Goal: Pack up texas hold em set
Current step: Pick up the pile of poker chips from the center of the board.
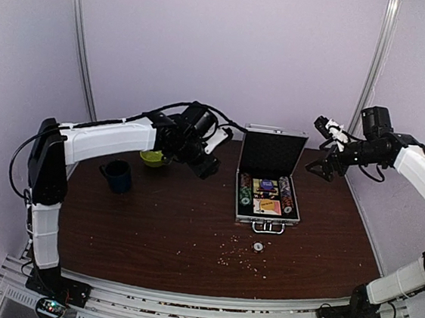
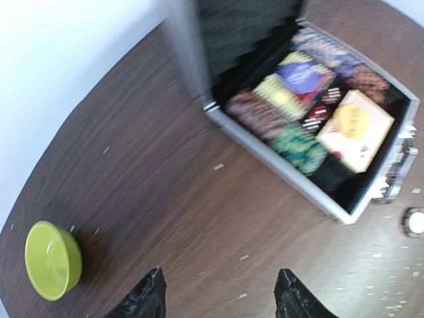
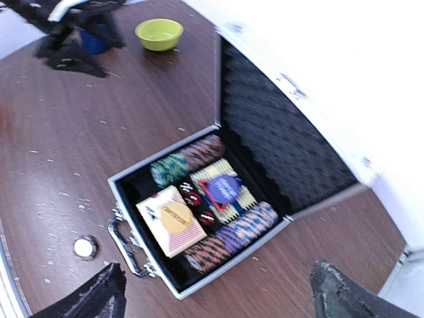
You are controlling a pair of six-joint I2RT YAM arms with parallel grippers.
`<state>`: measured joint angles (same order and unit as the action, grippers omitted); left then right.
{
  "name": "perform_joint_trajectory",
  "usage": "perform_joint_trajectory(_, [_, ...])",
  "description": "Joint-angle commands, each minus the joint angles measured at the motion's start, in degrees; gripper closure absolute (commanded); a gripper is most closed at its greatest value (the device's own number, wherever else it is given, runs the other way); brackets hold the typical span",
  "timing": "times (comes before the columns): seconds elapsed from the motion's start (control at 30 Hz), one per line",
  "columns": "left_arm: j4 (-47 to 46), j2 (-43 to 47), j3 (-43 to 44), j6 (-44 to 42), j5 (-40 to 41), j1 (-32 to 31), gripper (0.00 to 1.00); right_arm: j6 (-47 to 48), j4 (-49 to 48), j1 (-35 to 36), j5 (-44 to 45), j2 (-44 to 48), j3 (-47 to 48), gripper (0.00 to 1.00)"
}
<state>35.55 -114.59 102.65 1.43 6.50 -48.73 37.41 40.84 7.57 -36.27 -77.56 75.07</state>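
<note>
Near of the silver aluminium briefcase [image 1: 272, 152], a round white button [image 1: 259, 247] lies between left gripper [image 2: 218, 286] and right gripper [image 3: 222, 285], both spread empty.

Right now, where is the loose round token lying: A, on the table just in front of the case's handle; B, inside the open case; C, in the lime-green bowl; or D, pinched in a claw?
A: the loose round token lies on the table just in front of the handle of the open silver case, far from the lime-green bowl.
</note>
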Motion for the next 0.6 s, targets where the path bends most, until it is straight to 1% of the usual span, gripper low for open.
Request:
perform_joint_trajectory(0.0, [-4.9, 4.9, -5.9, 3.3, 2.6, 2.4, 0.43, 5.2, 4.2, 5.1, -6.8, -3.2, 3.1, 0.09])
perform_joint_trajectory(0.1, [-8.2, 7.9, -9.8, 3.6, 3.9, 2.7, 0.43, 9.4, 7.5, 12.0, 0.6, -7.0, 4.3, 0.25])
perform_joint_trajectory(0.17, [-8.3, 9.0, -9.7, 4.3, 3.4, 3.0, 0.43, 9.4, 8.0, 16.2, 5.1, -9.3, 3.7, 0.3])
perform_joint_trajectory(0.37, [-9.8, 13.2, -11.8, 5.5, 2.5, 3.3, 0.42, 14.0, 11.1, 27.4, 15.3, -14.5, -0.1, 0.31])
perform_joint_trajectory(0.4, [-9.8, 13.5, -11.9, 5.5, 2.7, 3.3, 0.42, 14.0, 11.0, 28.7, 17.4, -15.3, -0.6, 0.3])
perform_joint_trajectory(0.57, [-9.7, 13.4, -12.1, 5.5, 2.0, 3.3, 0.42, 14.2, 10.7, 33.3, 22.2, -18.4, -3.1, 0.25])
